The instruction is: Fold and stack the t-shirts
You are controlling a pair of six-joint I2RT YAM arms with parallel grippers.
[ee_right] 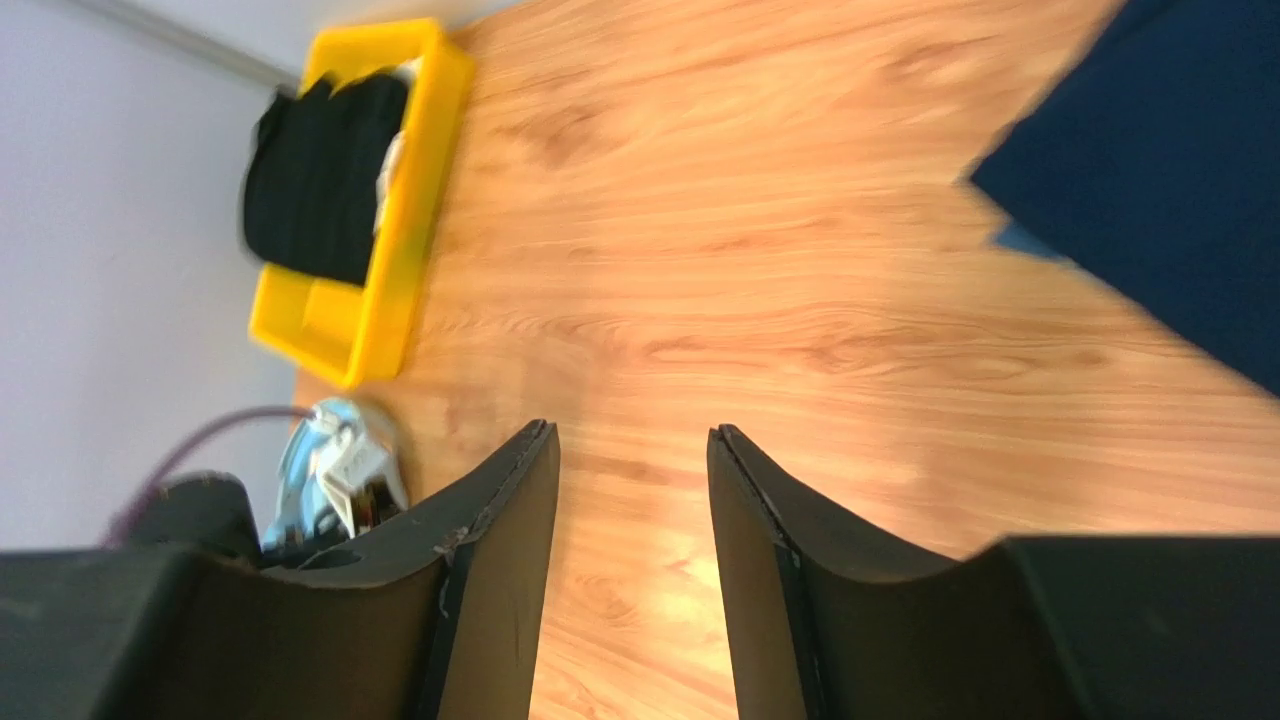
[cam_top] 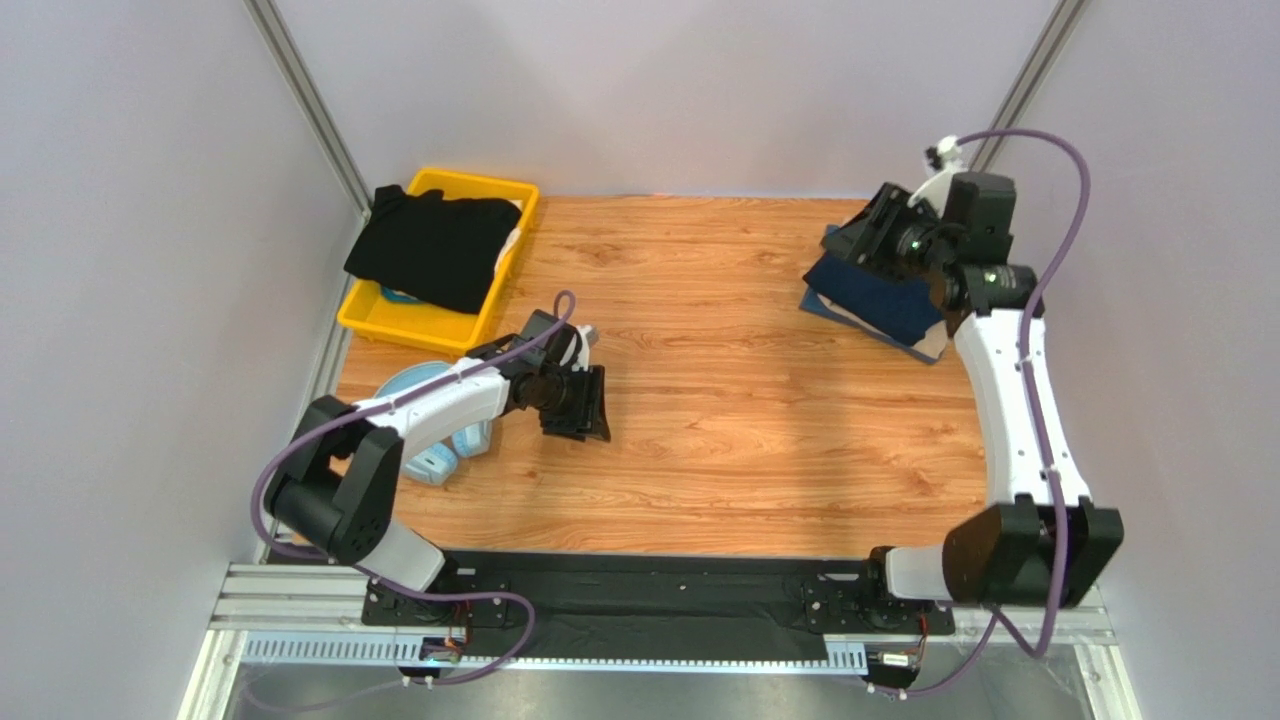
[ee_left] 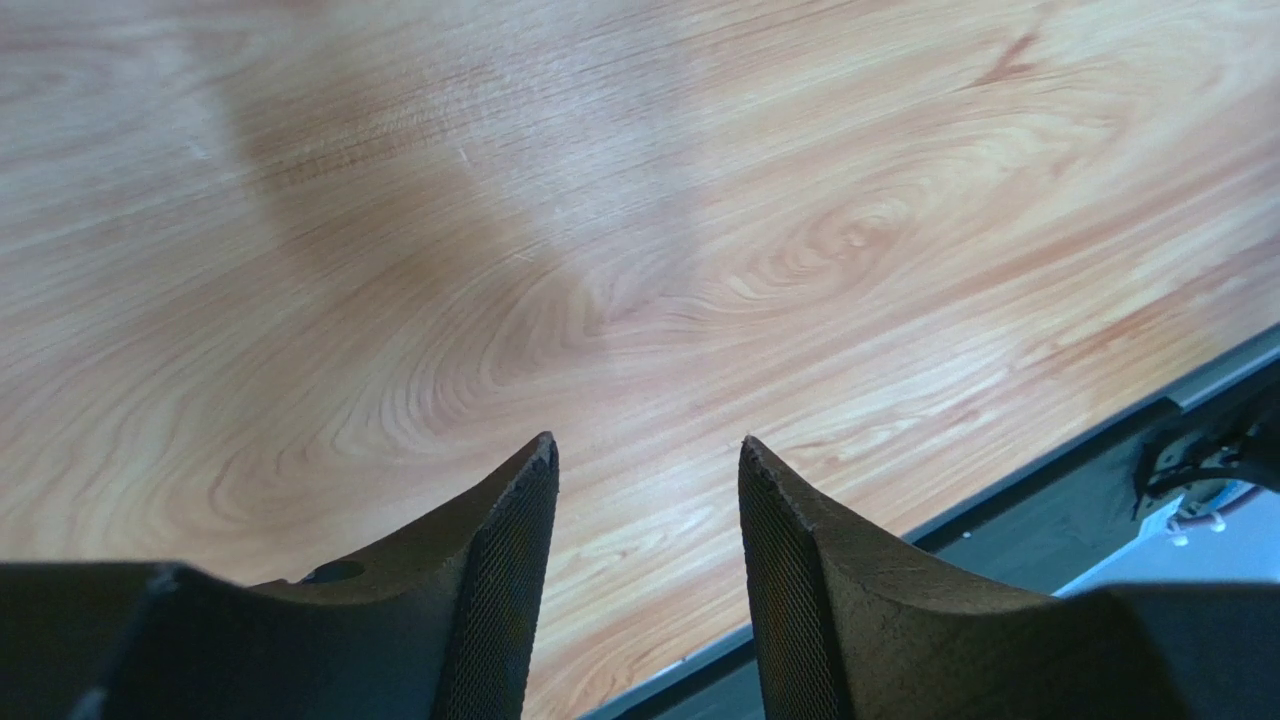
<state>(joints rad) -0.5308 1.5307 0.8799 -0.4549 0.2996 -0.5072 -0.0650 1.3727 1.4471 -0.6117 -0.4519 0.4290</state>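
Your left gripper [ee_left: 648,441]: jaws apart, nothing between, over bare table [cam_top: 721,450]. Your right gripper [ee_right: 633,428]: jaws apart, empty, near navy t-shirt [cam_top: 879,293], which lies folded far right. Black t-shirt [cam_top: 436,240] draped over yellow bin [cam_top: 361,320], far left.

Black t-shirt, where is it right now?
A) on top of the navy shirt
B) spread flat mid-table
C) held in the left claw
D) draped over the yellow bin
D: the black t-shirt lies draped across the yellow bin at the far left corner of the table.
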